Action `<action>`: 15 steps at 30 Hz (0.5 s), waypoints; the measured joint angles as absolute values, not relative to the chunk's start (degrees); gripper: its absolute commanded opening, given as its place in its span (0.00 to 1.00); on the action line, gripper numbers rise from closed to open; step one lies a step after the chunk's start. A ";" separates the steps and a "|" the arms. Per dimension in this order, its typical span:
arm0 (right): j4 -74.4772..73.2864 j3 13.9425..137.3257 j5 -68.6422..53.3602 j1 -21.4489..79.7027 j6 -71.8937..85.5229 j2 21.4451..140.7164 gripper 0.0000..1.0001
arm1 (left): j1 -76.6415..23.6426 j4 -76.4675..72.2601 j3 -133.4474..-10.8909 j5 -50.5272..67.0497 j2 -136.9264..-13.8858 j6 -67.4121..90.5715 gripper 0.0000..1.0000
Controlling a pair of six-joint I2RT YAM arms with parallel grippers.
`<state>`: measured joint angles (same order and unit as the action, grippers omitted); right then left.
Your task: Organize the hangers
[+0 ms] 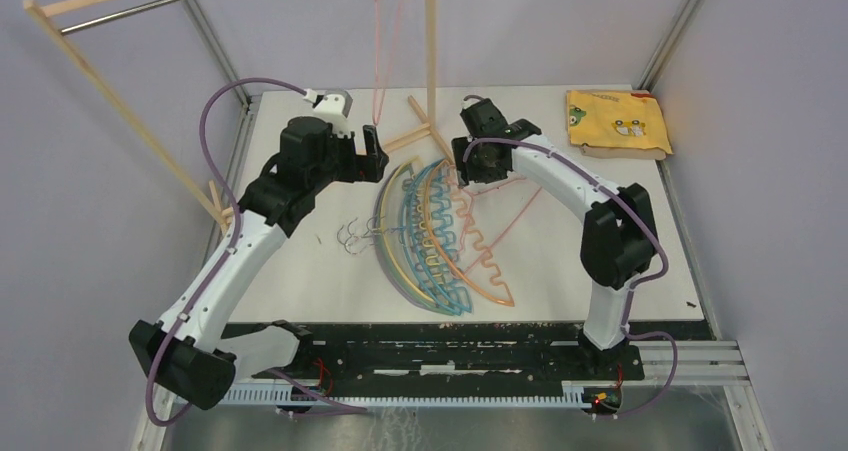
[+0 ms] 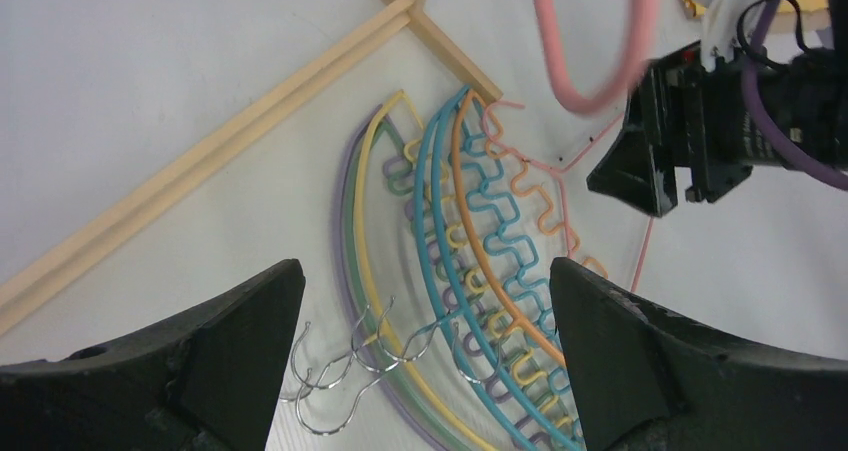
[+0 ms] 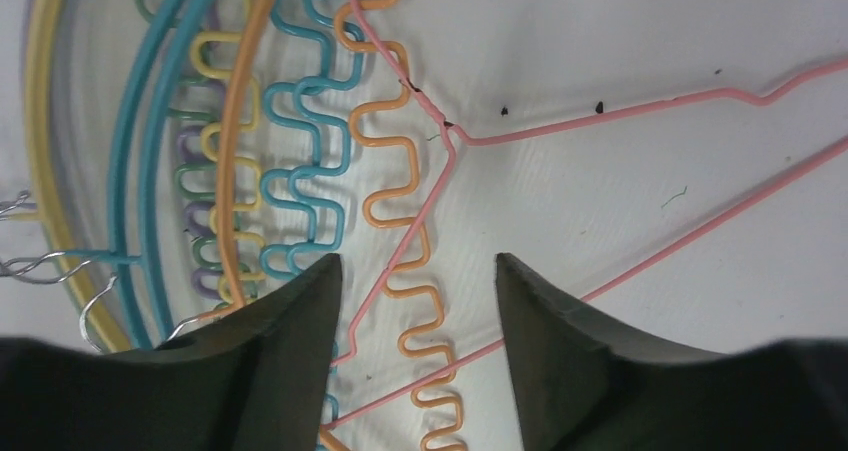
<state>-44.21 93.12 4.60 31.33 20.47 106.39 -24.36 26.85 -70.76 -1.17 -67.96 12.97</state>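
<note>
Both open: left fingers wide, right fingers over pink hanger.

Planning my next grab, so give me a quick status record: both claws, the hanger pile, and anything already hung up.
hanger pile: nested flat, centre of workspace
left claw: open, empty, above the pile
right claw: open, over thin pink hanger lying flat
hung pink hanger: upright at the back, hook out of view
yellow cloth: far right corner
</note>
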 measured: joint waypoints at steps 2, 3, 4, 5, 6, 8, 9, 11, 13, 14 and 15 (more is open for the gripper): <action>-44.03 93.17 5.21 31.11 22.33 108.97 0.49 | -24.36 26.92 -67.88 -1.15 -65.56 12.99 0.99; -44.01 93.27 5.50 30.89 23.97 110.54 0.44 | -24.36 26.87 -66.81 -1.06 -64.79 12.99 0.99; -43.97 93.30 5.58 30.72 24.67 111.53 0.41 | -24.36 26.87 -66.13 -0.91 -64.36 12.99 0.99; -44.03 93.38 5.69 30.46 26.22 112.75 0.39 | -24.36 26.61 -65.08 -0.75 -63.77 13.02 0.99; -43.99 93.43 5.80 30.17 27.70 113.93 0.38 | -24.36 26.50 -64.05 -0.51 -63.18 13.02 0.99; -44.07 93.43 5.96 29.78 30.50 115.96 0.38 | -24.36 26.33 -61.93 0.14 -61.98 13.04 0.99; -44.05 93.45 6.09 29.61 31.79 116.75 0.38 | -24.36 26.17 -60.86 0.34 -61.30 13.06 0.99; -44.03 93.51 6.31 29.32 33.87 117.93 0.38 | -24.36 26.04 -59.29 0.62 -60.27 13.06 0.99; -44.01 93.54 6.28 29.21 35.31 118.58 0.38 | -24.36 26.00 -58.22 0.69 -59.55 13.06 0.99; -44.01 93.67 6.20 29.21 35.86 118.87 0.38 | -24.36 25.93 -57.78 0.71 -59.27 13.08 0.99; -43.92 93.97 6.02 29.21 36.45 119.37 0.38 | -24.36 25.85 -57.21 0.75 -58.94 13.10 0.99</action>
<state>-43.92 93.97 6.02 29.21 36.45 119.37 -24.36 25.85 -57.21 0.75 -58.94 13.10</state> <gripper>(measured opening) 0.378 0.990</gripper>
